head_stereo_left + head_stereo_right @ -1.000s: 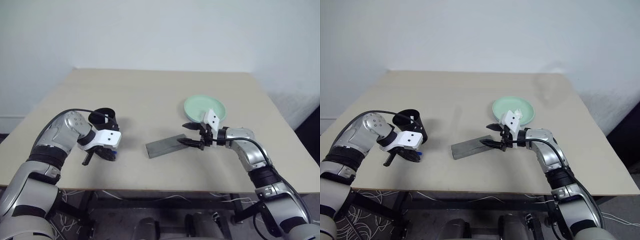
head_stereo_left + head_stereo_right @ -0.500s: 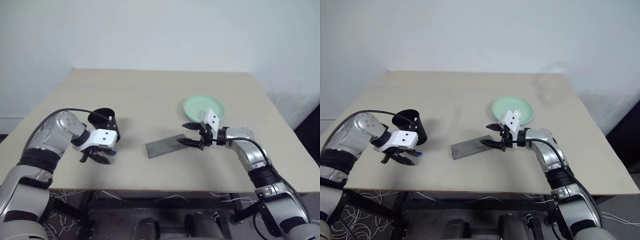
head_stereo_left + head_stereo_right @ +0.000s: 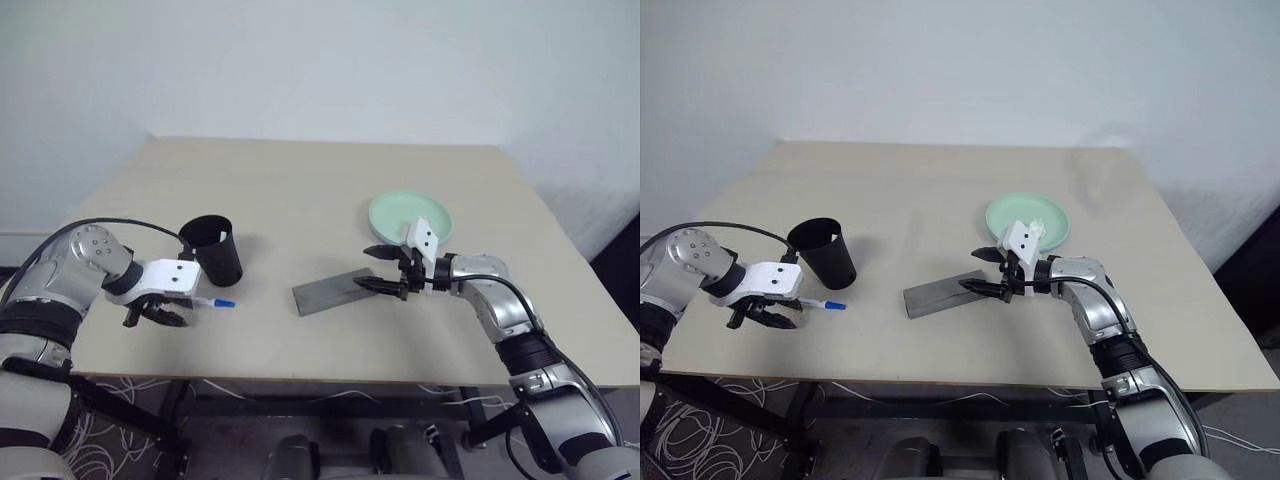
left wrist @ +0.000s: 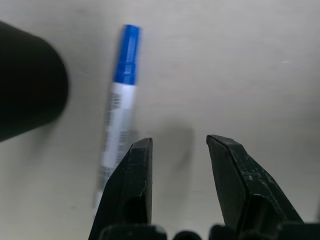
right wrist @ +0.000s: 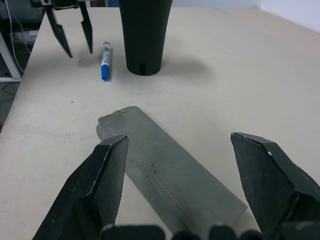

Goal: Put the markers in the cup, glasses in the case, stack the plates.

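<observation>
Beige table [image 3: 300, 190] against a pale wall carries the black cup [image 3: 215, 248] and blue-capped marker [image 3: 213, 302] near its left front corner, the grey case [image 3: 335, 290] closed by the middle of the front edge, and the mint-green plate [image 3: 395, 213] toward the right edge. Since a second ago the left gripper [image 3: 160, 315] has drawn away leftward, uncovering the marker on the table just before the cup, its jaws parted and empty. Right gripper [image 3: 380, 270] hangs wide over the case's right end, unmoved.
</observation>
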Available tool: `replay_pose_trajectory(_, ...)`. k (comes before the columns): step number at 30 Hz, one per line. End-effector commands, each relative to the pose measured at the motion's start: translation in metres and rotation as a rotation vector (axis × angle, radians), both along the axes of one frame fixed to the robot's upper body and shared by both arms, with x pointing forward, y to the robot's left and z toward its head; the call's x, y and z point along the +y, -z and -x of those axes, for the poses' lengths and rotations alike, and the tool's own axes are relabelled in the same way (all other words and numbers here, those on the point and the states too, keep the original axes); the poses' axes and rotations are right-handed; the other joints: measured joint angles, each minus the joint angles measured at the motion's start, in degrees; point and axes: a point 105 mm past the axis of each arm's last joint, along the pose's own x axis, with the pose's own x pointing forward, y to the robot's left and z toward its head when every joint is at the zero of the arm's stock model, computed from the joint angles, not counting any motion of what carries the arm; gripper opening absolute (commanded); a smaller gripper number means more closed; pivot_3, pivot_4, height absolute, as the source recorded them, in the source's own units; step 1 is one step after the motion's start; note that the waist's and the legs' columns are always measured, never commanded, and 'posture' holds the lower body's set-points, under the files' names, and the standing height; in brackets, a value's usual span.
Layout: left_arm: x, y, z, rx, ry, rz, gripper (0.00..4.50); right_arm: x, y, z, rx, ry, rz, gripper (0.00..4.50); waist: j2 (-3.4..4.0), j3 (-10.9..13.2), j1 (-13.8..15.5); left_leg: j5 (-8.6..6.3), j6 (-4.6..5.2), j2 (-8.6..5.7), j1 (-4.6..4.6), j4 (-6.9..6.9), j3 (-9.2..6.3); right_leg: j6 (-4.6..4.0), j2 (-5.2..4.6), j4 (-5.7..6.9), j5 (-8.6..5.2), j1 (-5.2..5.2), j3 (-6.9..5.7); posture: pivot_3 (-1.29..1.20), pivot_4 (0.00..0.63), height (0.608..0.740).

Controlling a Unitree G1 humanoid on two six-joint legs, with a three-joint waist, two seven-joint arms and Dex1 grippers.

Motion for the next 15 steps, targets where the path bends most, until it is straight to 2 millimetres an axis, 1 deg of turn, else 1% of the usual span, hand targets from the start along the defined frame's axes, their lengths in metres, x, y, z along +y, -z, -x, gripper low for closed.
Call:
replay_pose_trajectory(1,-0.003,-0.012,-0.014,-0.085,-0.002,0.012,1.75,0.004,-0.017,-0.003,-0.066,-0.019,-0.015,3.56,0.00,0.00,-0.04,0.00,0.00,0.00,-0.01,0.00,0.00,0.00,0.00,0.00,0.00,0.00,0.00,0.00,0.000,0.740)
replay_pose_trajectory(5,-0.008,-0.010,-0.020,-0.090,-0.003,0.019,1.75,0.003,-0.017,-0.002,-0.064,-0.018,-0.014,3.56,-0.01,0.00,-0.06,0.00,0.01,0.00,0.00,-0.01,0.02,0.00,0.00,0.00,0.00,-0.01,0.01,0.00,0.000,0.740)
replay_pose_trajectory(8,-0.008,-0.006,-0.022,-0.072,-0.014,0.013,1.75,0.003,-0.017,-0.002,-0.062,-0.017,-0.013,3.56,-0.01,-0.01,-0.06,0.00,0.01,0.00,0.00,-0.01,0.02,0.01,0.01,0.01,0.00,-0.01,0.00,0.00,0.000,0.740)
replay_pose_trajectory(15,-0.009,0.008,-0.016,0.040,-0.024,-0.005,1.75,0.001,-0.017,-0.001,-0.061,-0.013,-0.012,3.56,-0.01,-0.01,-0.09,0.01,0.01,0.00,0.00,0.00,0.03,0.01,0.01,0.01,0.00,-0.01,0.02,0.00,0.000,0.740)
